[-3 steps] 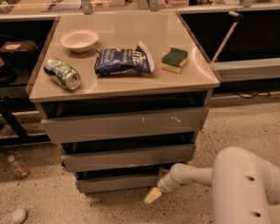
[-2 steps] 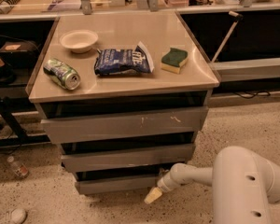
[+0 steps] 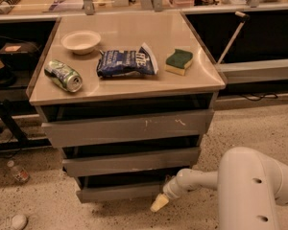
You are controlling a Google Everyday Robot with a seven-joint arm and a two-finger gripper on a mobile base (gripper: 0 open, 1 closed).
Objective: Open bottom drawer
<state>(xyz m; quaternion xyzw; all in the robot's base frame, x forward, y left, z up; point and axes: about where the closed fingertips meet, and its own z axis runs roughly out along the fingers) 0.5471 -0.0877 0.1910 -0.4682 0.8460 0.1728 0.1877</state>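
Note:
The bottom drawer (image 3: 120, 191) is the lowest and smallest plain grey front of the cabinet, low in the camera view, pulled out a little with a dark gap above it. My gripper (image 3: 159, 203) is at the end of the white arm, slightly in front of that drawer's right part, close to the floor. The mid-sized drawer (image 3: 129, 161) and the widest drawer with white scratch marks (image 3: 129, 126) sit above it, both slightly out.
On the cabinet top (image 3: 192, 80) lie a white bowl (image 3: 80, 41), a green can on its side (image 3: 63, 74), a blue chip bag (image 3: 126, 61) and a green-yellow sponge (image 3: 178, 61). A plastic bottle (image 3: 17, 171) lies on the speckled floor at left. Shelving runs behind.

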